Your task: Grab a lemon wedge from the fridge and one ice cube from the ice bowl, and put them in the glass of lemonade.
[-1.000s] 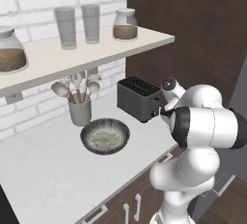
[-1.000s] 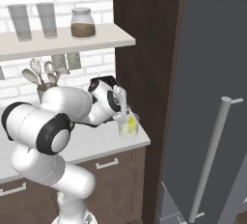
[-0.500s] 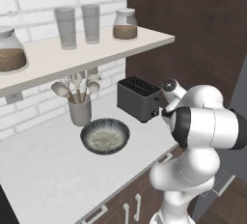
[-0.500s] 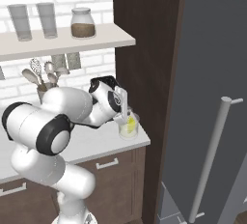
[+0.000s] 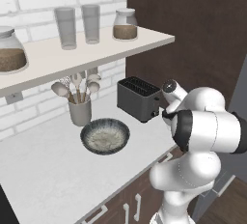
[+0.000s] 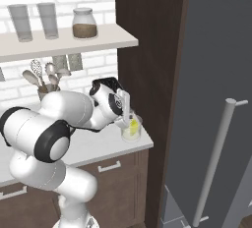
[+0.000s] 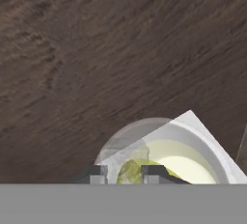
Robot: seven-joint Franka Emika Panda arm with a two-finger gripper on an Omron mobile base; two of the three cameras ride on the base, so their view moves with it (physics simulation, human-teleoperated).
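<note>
While the gripper [image 6: 129, 117] hangs over the glass of lemonade [image 6: 131, 129] at the bench's right end beside the fridge [image 6: 216, 99], its jaws pinch the ice cube [image 7: 131, 172]; next comes releasing it; the ice bowl [image 5: 104, 136] sits mid-bench; white bench [image 5: 43, 170], brick wall.

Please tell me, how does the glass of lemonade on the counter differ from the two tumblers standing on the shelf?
The glass of lemonade holds pale yellow liquid; the two tumblers look empty and greyish. The glass is shorter, the tumblers taller and slimmer. The glass stands on the counter edge with the gripper at its rim, shut on the ice cube; the tumblers stand untouched on the shelf. All stand upright.
</note>
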